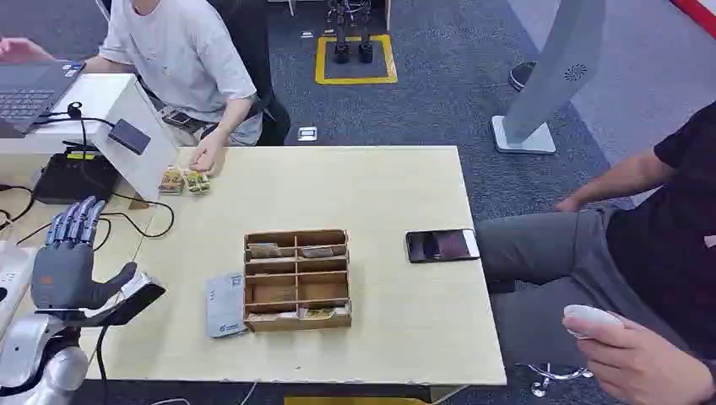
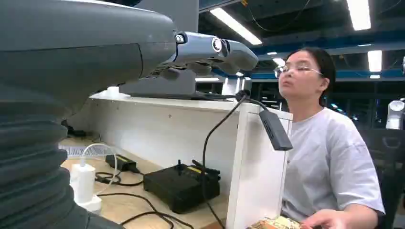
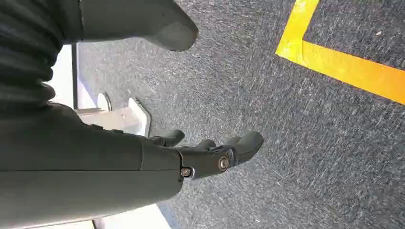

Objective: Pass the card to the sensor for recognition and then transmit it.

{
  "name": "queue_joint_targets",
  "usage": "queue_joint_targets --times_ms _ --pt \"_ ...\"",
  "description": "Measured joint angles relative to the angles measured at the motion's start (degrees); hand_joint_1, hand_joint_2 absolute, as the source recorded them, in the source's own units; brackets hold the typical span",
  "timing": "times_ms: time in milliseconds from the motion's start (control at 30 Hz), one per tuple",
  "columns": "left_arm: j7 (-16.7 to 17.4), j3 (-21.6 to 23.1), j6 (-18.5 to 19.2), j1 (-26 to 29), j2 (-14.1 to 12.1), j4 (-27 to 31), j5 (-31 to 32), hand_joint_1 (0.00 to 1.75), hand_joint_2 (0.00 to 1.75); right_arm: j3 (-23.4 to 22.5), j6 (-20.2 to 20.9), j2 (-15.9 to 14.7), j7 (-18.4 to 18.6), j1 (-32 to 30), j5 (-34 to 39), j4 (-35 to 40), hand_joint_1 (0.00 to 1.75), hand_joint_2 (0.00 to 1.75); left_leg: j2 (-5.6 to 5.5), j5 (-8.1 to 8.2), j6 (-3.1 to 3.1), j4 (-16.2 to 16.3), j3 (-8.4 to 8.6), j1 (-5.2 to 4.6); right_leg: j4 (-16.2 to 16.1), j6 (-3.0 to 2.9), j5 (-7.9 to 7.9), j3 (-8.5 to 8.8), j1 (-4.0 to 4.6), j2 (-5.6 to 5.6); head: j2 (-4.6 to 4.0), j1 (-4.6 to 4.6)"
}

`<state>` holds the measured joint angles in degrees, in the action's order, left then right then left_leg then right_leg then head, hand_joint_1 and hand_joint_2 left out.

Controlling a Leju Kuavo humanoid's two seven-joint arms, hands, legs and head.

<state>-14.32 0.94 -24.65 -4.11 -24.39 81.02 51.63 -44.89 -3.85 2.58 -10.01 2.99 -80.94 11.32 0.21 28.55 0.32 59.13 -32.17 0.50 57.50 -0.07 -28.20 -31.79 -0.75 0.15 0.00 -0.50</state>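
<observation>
A grey card [image 1: 225,305] is seen lying flat on the wooden table [image 1: 397,186], touching the left side of a wooden compartment box [image 1: 297,279] and well apart from the left hand [image 1: 69,260]. The left hand is raised at the table's left edge, palm turned down, its fingers straight and apart, with nothing held. The sensor [image 1: 128,136] is mounted on a white stand [image 1: 127,105] beyond this hand, near the far left corner. The right hand [image 3: 210,155] is seen hanging over grey carpet, its fingers slightly bent and apart, empty. A black phone [image 1: 442,245] lies to the right of the box. Bare table surface is found between the left hand and the card.
</observation>
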Motion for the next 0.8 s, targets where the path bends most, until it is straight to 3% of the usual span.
queue_joint_targets --times_ms 800 --pt "0.1 0.6 -0.7 -0.2 -0.8 0.0 -0.2 0.0 1.75 0.0 -0.2 0.0 0.0 0.0 0.1 0.0 0.0 1.75 0.0 0.0 0.0 0.0 0.0 0.0 0.0 0.0 0.0 0.0 0.0 0.0 0.0 0.0"
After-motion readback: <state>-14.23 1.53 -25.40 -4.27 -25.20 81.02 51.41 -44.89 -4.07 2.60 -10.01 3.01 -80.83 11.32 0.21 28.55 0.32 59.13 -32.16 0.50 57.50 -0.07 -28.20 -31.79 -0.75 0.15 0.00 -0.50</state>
